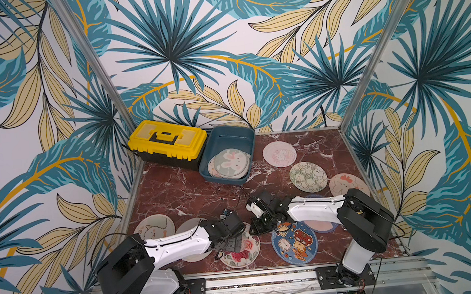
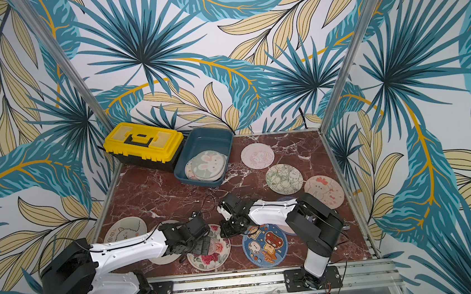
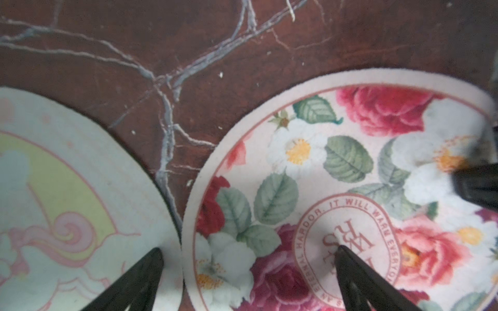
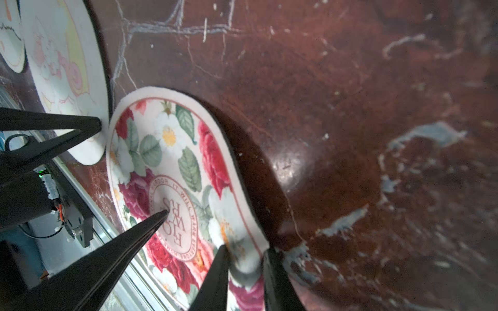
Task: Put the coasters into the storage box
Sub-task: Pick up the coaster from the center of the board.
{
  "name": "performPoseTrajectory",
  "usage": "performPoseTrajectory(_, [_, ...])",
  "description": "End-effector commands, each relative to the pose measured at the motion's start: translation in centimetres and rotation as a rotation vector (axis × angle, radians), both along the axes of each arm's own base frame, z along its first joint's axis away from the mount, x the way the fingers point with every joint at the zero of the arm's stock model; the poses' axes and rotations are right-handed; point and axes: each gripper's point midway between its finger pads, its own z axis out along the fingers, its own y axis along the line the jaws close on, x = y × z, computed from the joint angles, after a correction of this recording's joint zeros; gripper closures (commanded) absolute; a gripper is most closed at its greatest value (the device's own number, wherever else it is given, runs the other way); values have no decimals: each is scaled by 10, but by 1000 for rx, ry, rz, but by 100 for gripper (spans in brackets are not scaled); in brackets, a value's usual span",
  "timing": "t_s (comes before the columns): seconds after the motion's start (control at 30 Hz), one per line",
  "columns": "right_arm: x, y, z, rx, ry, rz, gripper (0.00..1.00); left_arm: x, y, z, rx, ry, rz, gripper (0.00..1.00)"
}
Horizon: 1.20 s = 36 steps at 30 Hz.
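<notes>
Near the table's (image 1: 191, 192) front edge, floral coaster (image 4: 172, 150): rim pinched by right gripper (image 4: 246, 249); wide-spread left gripper (image 3: 249, 249) resting on its centre may cause slip.

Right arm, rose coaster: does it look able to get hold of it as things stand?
Probably yes. The right tool straddles the lifted rim of the rose coaster, one finger above, one beneath. One finger of the left tool rests on its centre, clear of that rim.

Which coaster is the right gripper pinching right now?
The rose-print coaster: the only one with red and pink flowers, its rim lifted and pinched in the right gripper. The blue cartoon coaster beside it lies flat.
</notes>
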Motion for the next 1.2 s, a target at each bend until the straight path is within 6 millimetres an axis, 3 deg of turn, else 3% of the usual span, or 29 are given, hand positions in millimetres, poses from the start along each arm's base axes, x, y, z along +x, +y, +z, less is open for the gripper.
performPoseTrajectory(0.0, [-1,11,3,27,2,21,77,-7,7,-13,22,22,7,0])
performPoseTrajectory(0.13, [-1,15,6,42,5,28,77,-7,7,-13,24,23,8,0])
performPoseTrajectory(0.27, [1,17,7,47,5,28,100,-6,7,-13,21,19,7,0])
performPoseTrajectory(0.5, [9,13,14,35,-43,-2,100,-2,2,-5,-6,-3,3,0])
performPoseTrajectory(0.8, [31,5,42,-13,-178,-32,100,18,-13,31,-68,-115,-15,0])
performPoseTrajectory(1.17, [72,6,83,-91,-325,-41,100,71,-29,96,-110,-343,-10,0])
